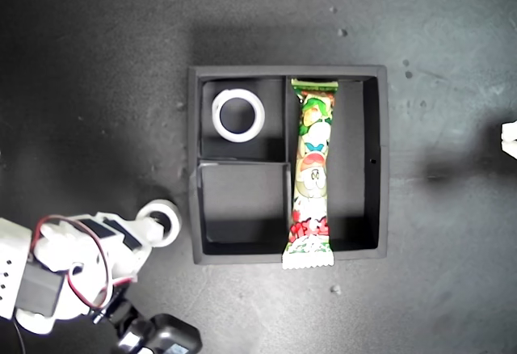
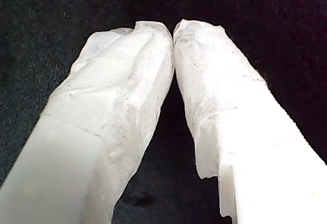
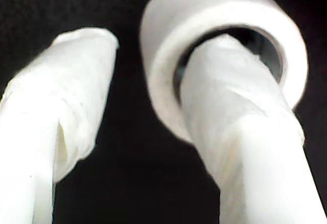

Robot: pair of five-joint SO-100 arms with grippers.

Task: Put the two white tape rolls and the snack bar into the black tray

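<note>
The black tray (image 1: 194, 168) lies in the middle of the exterior view. One white tape roll (image 1: 238, 115) lies flat in its upper small compartment. In the long compartment is the snack bar (image 1: 313, 168), its lower crimped end resting over the tray wall. The other white tape roll (image 1: 157, 207) is outside the tray, at the exterior view's lower left. My second gripper (image 1: 149, 229) is open there, with one finger (image 3: 230, 96) through the roll's (image 3: 204, 9) hole and the other outside, apart from it. My first gripper (image 2: 172, 29) is shut on nothing, over black surface.
The tray's lower small compartment (image 1: 242, 204) holds nothing. My second arm's white body with red wires (image 1: 89, 265) fills the exterior view's lower left corner. A white arm part (image 1: 509, 140) shows at that view's right edge. Small crumbs (image 1: 335, 289) dot the black mat.
</note>
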